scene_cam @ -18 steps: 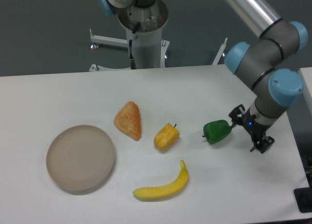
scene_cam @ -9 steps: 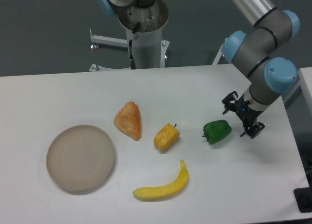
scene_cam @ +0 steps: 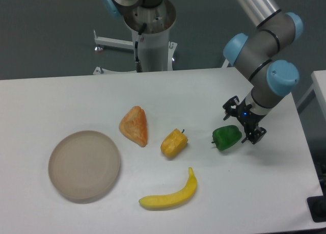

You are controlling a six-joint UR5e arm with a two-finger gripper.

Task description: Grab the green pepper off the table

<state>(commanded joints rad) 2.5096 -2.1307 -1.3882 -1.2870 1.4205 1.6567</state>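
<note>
The green pepper [scene_cam: 226, 137] is small, glossy and dark green. It lies on the white table [scene_cam: 61, 101] right of centre. My gripper [scene_cam: 242, 123] hangs just above and to the right of the pepper, close to its upper right side. Its two fingers stand apart, one at the upper left and one at the lower right, with nothing between them. The pepper rests on the table and is not held.
A yellow-orange pepper [scene_cam: 173, 143] lies left of the green one. An orange wedge-shaped item [scene_cam: 134, 125] is further left. A banana [scene_cam: 170, 193] lies near the front. A beige plate [scene_cam: 84, 165] sits at the left. The table's right edge is near the arm.
My gripper has moved up and to the left, from right of the pepper to just above its upper right side. The pepper has not moved.
</note>
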